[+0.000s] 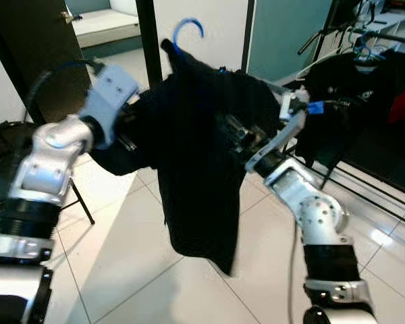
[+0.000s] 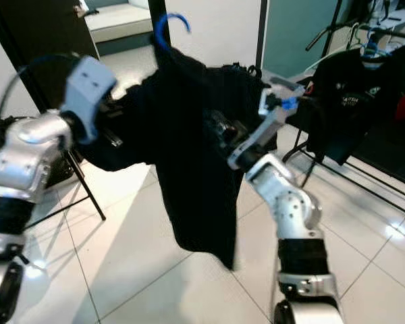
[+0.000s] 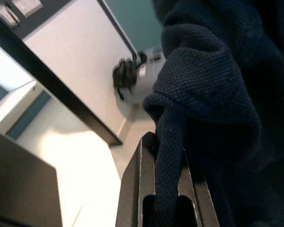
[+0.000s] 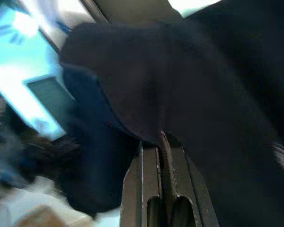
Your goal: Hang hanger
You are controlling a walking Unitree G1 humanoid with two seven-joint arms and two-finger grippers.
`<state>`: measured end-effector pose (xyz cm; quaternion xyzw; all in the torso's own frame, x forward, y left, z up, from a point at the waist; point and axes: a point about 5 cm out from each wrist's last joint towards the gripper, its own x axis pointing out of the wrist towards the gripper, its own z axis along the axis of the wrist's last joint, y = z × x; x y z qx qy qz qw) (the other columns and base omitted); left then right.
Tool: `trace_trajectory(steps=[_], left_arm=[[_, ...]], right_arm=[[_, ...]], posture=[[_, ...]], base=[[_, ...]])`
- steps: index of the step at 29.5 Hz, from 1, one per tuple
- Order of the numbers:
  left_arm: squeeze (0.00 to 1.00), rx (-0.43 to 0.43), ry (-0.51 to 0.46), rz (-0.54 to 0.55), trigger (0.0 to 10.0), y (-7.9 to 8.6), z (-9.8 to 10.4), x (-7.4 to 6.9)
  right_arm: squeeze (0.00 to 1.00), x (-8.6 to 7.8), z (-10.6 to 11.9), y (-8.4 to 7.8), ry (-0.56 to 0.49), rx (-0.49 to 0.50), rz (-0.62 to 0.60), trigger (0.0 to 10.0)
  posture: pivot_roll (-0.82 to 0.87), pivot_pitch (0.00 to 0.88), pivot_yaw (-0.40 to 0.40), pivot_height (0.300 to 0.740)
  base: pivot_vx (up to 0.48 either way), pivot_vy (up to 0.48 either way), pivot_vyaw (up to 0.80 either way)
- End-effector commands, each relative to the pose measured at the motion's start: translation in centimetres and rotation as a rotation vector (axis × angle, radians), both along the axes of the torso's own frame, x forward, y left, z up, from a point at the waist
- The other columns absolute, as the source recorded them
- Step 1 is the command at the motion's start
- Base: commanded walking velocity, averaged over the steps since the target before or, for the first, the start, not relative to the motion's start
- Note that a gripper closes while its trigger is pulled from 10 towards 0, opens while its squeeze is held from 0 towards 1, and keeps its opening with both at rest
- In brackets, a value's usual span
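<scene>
Dark navy knit fabric is dominating the scene: a garment (image 1: 202,169) is hanging in mid-air between the robot's two raised arms, its lower edge dangling well above the white tiled floor (image 1: 135,270). Behind it on the robot's right, a clothes rack (image 1: 378,40) is carrying other dark clothes on hangers. The left gripper (image 3: 163,189) is reaching into the garment from the left side, and its jaws are clamping a thick fold of the knit, as the left wrist view shows. The right gripper (image 4: 162,156) is pressing in from the opposite side, its jaws closed tight on a dark edge of the same garment. The blue hanger (image 1: 187,30) is sitting inside the garment, its hook sticking up above the collar, near a black post (image 1: 148,40).
</scene>
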<state>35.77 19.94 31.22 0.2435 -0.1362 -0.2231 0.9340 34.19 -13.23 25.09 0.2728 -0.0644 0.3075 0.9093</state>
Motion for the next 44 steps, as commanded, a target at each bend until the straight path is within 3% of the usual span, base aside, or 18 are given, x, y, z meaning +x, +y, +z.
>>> trace_trajectory(steps=[1,4,9,10,15,16,18,19,24,25,26,27,28,31,40,41,43,44], left_arm=[[0.0,-0.011,-0.108,-0.028,10.0,1.1,2.8,-1.0],[0.0,0.022,-0.119,-0.02,10.0,1.6,3.0,-1.2],[0.0,0.003,-0.127,-0.015,10.0,1.6,3.0,-1.3],[0.0,-0.002,-0.128,-0.017,10.0,1.5,3.0,-1.4],[0.0,-0.036,-0.109,-0.06,10.0,0.5,2.2,-1.3],[0.0,-0.05,-0.098,-0.079,10.0,0.1,1.8,-1.3],[0.0,-0.059,-0.092,-0.091,10.0,-0.2,1.6,-1.3],[0.0,-0.068,-0.066,-0.116,10.0,-1.1,0.5,-1.2],[0.0,-0.068,-0.059,-0.123,10.0,-1.3,0.2,-1.2],[0.0,-0.059,-0.055,-0.124,10.0,-1.4,0.0,-1.2],[0.0,-0.059,-0.055,-0.124,10.0,-1.4,0.0,-1.2],[0.0,-0.05,-0.053,-0.121,10.0,-1.2,-0.1,-1.1],[0.0,-0.05,-0.053,-0.121,10.0,-1.2,-0.1,-1.1],[0.0,0.034,-0.034,-0.135,10.0,-0.3,-0.4,-1.2],[0.0,0.115,-0.013,-0.194,10.0,-0.1,-1.2,-1.5],[0.0,0.147,-0.003,-0.25,10.0,-0.3,-1.6,-1.9],[0.0,0.147,-0.003,-0.25,10.0,-0.3,-1.6,-1.9],[0.0,0.168,0.008,-0.316,10.0,-0.6,-1.8,-2.4]], right_arm=[[0.0,0.4,-0.7,-1.7,0.018,-0.053,-0.059,0.0],[0.0,0.4,-0.3,-3.8,0.015,-0.057,-0.121,0.0],[0.0,0.1,-0.3,-4.2,0.015,-0.086,-0.116,0.0],[0.0,0.0,-0.4,-4.0,0.016,-0.099,-0.098,10.0],[0.0,-1.2,-0.5,-2.1,-0.008,-0.09,0.04,10.0],[0.41,-1.6,-0.4,-1.5,-0.024,-0.092,0.092,10.0],[0.41,-1.8,-0.4,-1.2,-0.033,-0.095,0.122,10.0],[1.0,-3.3,-0.1,0.0,-0.09,-0.163,0.28,10.0],[1.0,-3.9,-0.1,0.3,-0.108,-0.193,0.338,10.0],[1.0,-5.5,0.5,0.4,-0.171,-0.257,0.456,10.0],[1.0,-5.5,0.5,0.4,-0.171,-0.257,0.456,10.0],[1.0,-7.5,1.6,0.0,-0.237,-0.283,0.595,10.0],[1.0,-7.5,1.6,0.0,-0.237,-0.283,0.595,10.0],[1.0,-11.1,6.3,-2.4,-0.408,-0.243,0.793,10.0],[1.0,-12.8,9.7,-5.0,-0.54,-0.213,0.829,10.0],[1.0,-12.7,11.0,-6.3,-0.591,-0.203,0.76,10.0],[1.0,-12.7,11.0,-6.3,-0.591,-0.203,0.76,10.0],[1.0,-11.9,12.0,-7.6,-0.611,-0.212,0.641,10.0]], posture=[[-0.02,0.038,0.02,0.74],[-0.02,0.036,0.019,0.74],[-0.03,0.031,0.019,0.74],[-0.03,0.031,0.019,0.74],[-0.03,0.025,0.019,0.74],[-0.03,0.024,0.019,0.74],[-0.03,0.024,0.019,0.74],[-0.03,0.019,0.016,0.74],[-0.03,0.019,0.016,0.74],[-0.04,0.022,0.014,0.74],[-0.04,0.022,0.014,0.74],[-0.04,0.026,0.013,0.74],[-0.04,0.026,0.013,0.74],[-0.04,0.029,0.013,0.74],[-0.06,0.034,0.012,0.74],[-0.06,0.037,0.011,0.74],[-0.06,0.037,0.011,0.74],[-0.06,0.037,0.009,0.74]], base=[[0.0,0.0,0.0],[0.0,0.0,0.0],[0.0,0.0,0.0],[0.0,0.0,0.0],[0.0,0.0,0.0],[0.0,0.0,0.0],[0.0,0.0,0.0],[0.0,0.0,0.0],[0.0,0.0,0.0],[0.0,0.0,0.0],[0.0,0.0,0.0],[0.0,0.0,0.0],[0.0,0.0,0.0],[0.0,0.0,0.0],[0.0,0.0,0.0],[0.0,0.0,0.0],[0.0,0.0,0.0],[0.0,0.0,0.0]])
